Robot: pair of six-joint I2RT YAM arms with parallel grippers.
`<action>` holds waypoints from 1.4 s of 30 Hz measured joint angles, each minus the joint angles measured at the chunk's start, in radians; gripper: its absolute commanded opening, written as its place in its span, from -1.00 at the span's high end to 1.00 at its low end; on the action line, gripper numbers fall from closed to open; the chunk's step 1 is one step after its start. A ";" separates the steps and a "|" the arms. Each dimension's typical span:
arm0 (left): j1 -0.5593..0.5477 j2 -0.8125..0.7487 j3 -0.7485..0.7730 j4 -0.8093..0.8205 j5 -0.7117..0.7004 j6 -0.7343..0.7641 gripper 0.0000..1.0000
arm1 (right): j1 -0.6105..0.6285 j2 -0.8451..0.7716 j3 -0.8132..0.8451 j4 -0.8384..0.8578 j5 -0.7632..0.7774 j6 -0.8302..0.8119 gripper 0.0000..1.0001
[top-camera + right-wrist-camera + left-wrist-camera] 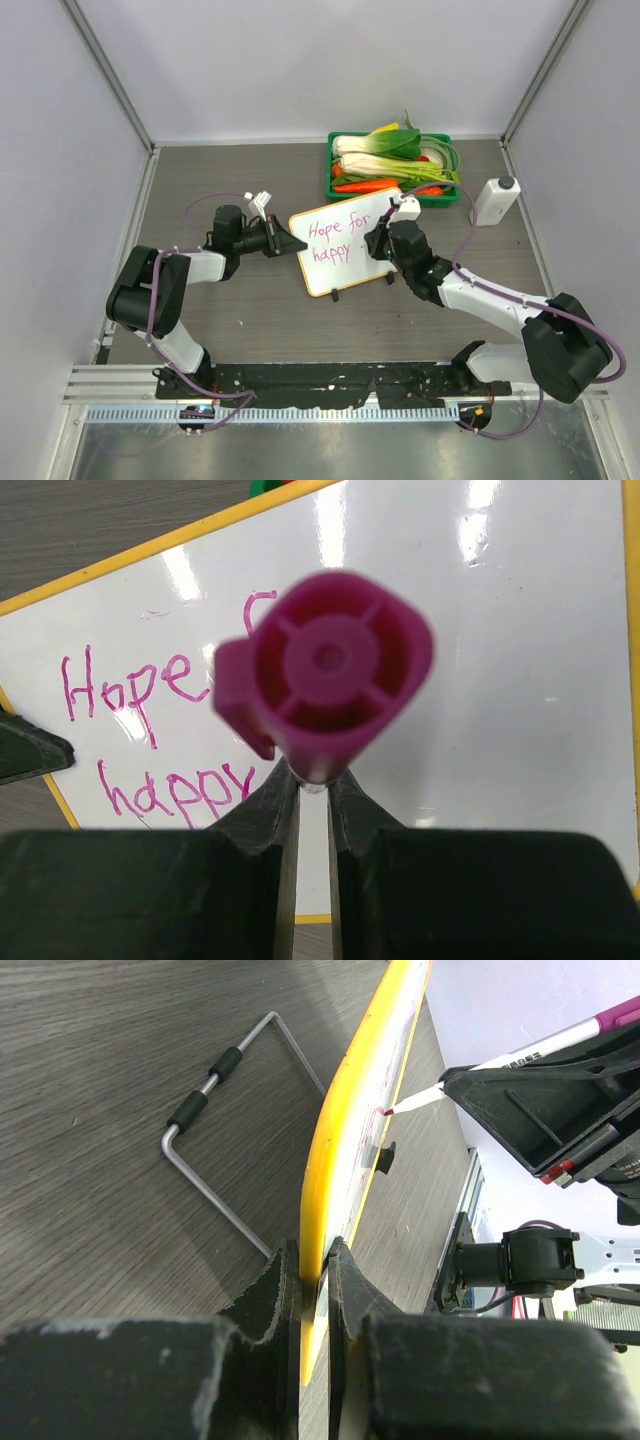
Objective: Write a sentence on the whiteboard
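The whiteboard, white with an orange rim, stands tilted at the table's middle. Pink-magenta writing on it reads "Hope for" above "happy". My left gripper is shut on the board's left edge; in the left wrist view its jaws pinch the yellow rim. My right gripper is shut on a magenta marker, whose rear end fills the right wrist view. The marker tip touches the board face. The writing also shows in the right wrist view.
A green tray of vegetables sits behind the board. A white box-shaped object stands at the right. A wire stand with black sleeves lies on the table behind the board. Grey walls close three sides.
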 measured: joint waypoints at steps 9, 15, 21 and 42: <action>0.000 0.000 0.000 0.001 0.000 0.000 1.00 | 0.000 0.002 0.000 0.041 0.018 0.000 0.97; 0.000 0.000 0.000 0.001 0.001 0.000 1.00 | 0.000 0.002 -0.001 0.060 0.027 0.000 0.97; 0.000 0.000 0.000 0.001 0.000 0.000 1.00 | 0.000 0.024 -0.001 0.067 0.031 0.000 0.97; 0.000 0.001 0.000 0.000 0.000 0.000 1.00 | 0.000 0.025 -0.032 0.104 -0.035 0.003 0.97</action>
